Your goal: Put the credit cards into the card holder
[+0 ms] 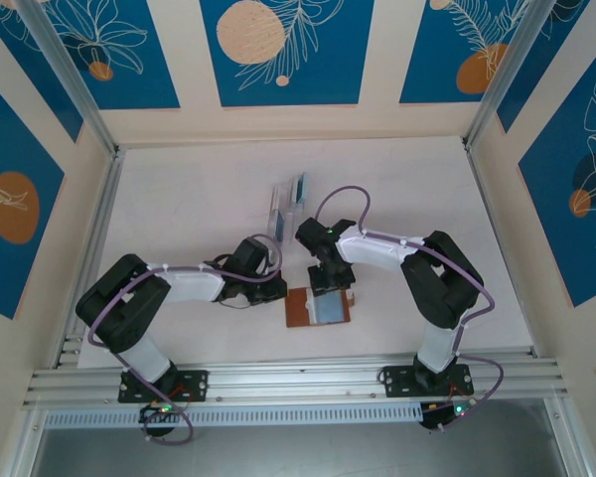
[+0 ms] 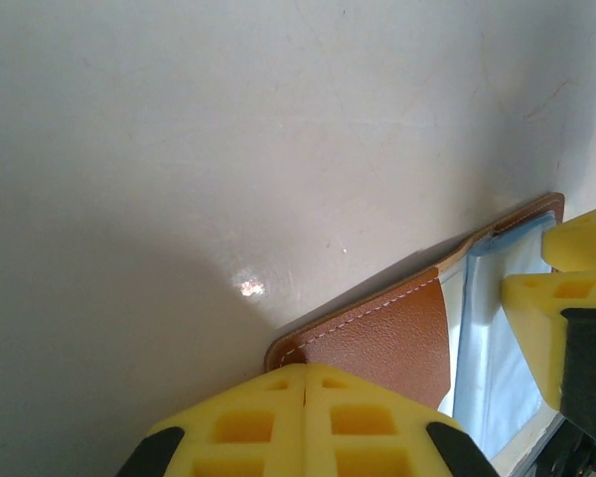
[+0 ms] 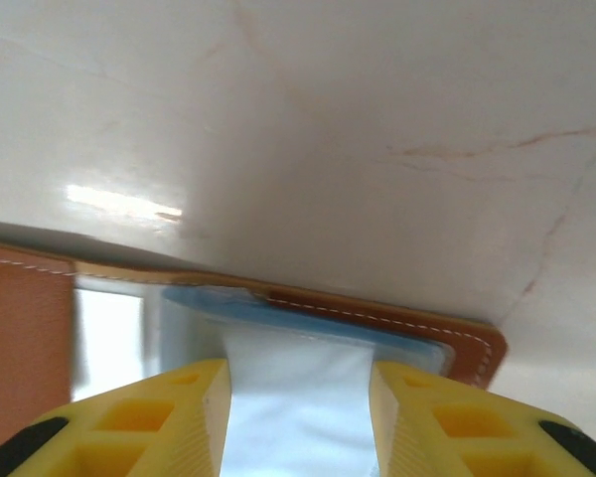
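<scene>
Where the two arms converge, reference: we take the card holder, lying open on the table, with the brown flap as its left half and the pale blue-grey pocket as its right half.
Left gripper: at the card holder's left edge. On the left wrist camera we find its yellow fingers pressed together with no gap, their tips over the rim of the brown flap. We cannot tell whether any leather is pinched.
Right gripper: over the card holder's right half, coming from its far side. We find the pincer set narrow. We cannot tell whether there is a card between its yellow fingers, or whether one has entered the pocket.
Clear rack: beyond the card holder's far edge, apart from it.
Credit cards: standing on edge in the clear rack, blue and teal tones visible. We cannot make out their number.
</scene>
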Robot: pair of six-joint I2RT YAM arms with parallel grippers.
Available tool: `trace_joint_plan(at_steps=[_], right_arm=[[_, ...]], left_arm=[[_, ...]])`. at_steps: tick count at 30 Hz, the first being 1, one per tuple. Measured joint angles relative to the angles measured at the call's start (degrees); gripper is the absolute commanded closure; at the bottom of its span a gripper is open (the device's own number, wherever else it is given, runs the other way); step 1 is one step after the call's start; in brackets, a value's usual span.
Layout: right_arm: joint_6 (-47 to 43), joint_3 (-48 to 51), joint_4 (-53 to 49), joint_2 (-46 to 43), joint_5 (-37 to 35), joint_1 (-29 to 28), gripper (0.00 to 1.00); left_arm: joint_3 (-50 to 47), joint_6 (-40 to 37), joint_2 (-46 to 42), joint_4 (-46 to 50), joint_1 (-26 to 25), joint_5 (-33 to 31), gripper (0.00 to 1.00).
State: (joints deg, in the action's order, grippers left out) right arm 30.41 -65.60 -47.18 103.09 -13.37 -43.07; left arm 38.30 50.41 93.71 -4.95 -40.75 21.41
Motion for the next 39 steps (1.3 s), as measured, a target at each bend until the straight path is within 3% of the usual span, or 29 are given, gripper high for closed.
trace_joint_plan(at_steps=[8,12,18,24,28,33,39], right_arm=[[1.31,0.57,0.85,0.22,-1.64,-0.85,0.62],[2.23,1.31,2.1,-0.2,-1.03,-1.2,0.72],[3.06,2.47,4.15,-1.66,1.14,-1.25,0.96],[3.23,2.19,3.96,-3.21,3.56,-1.29,1.0],[3.48,1.84,5.07,-3.45,8.98,-1.18,0.89],[5.14,2.14,8.87,-3.45,17.11,-1.05,0.65],[6.75,6.67,14.14,-3.45,25.03,0.31,0.58]], left_arm=[[0.02,0.0,0.0,0.0,-0.02,0.0,1.0],[0.02,0.0,0.0,0.0,-0.04,0.0,1.0],[0.0,0.0,0.0,-0.02,-0.07,-0.04,1.0],[-0.37,0.15,0.11,-0.81,-0.28,-0.39,1.0],[-0.81,0.63,0.11,-2.12,-0.7,-0.9,1.0],[-1.29,1.97,0.11,-3.45,-1.18,-1.57,1.0],[-2.43,3.82,-0.28,-5.38,-1.46,-2.25,1.0]])
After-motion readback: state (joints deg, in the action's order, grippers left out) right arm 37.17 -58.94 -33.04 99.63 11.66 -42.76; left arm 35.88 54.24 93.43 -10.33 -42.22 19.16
